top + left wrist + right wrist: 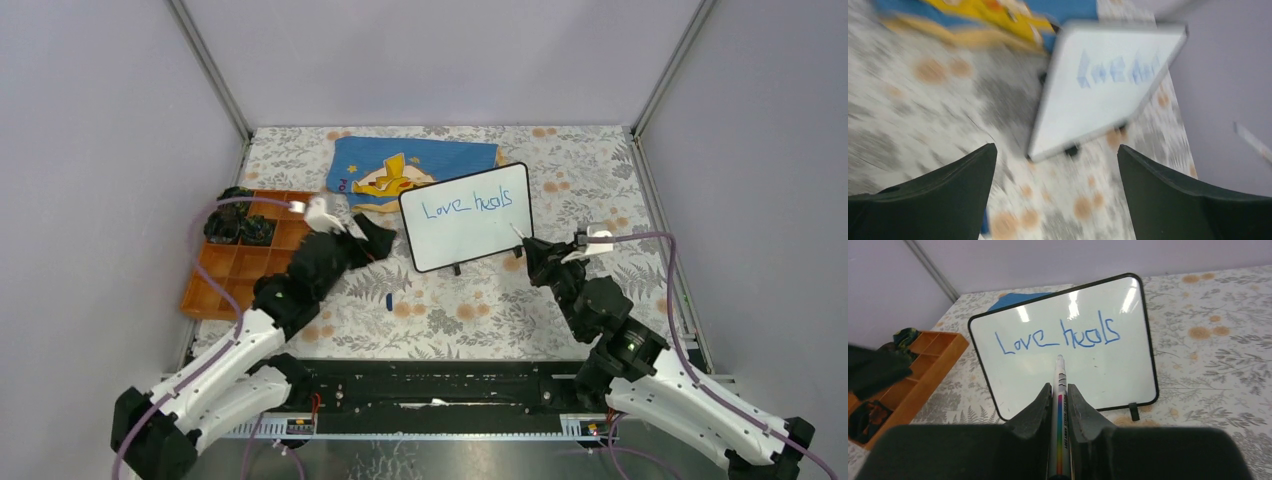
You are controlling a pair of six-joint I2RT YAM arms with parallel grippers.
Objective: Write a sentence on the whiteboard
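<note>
The whiteboard (pixel 466 246) stood propped on its little feet near the middle of the desk (pixel 600 170), just in front of a blue cloth (pixel 420 160), leaning back so its face met the right arm. The sentence (pixel 466 205) read only "Love heals", with bare white below, so a word probably remained to be written. The right fingers (pixel 1084 410) were clenched on a marker (pixel 1059 390), its tip aimed under "heals". Whether the tip touched the panel could not be told. The left fingers (pixel 963 175) were spread wide and empty beside the board's left edge, moving fast above the desk. That wrist's view was smeared, the writing unreadable there. A small blue piece (pixel 388 299) on the desk might have been the cap. The contents of the orange tray (pixel 215 290) were too dark to name.
</note>
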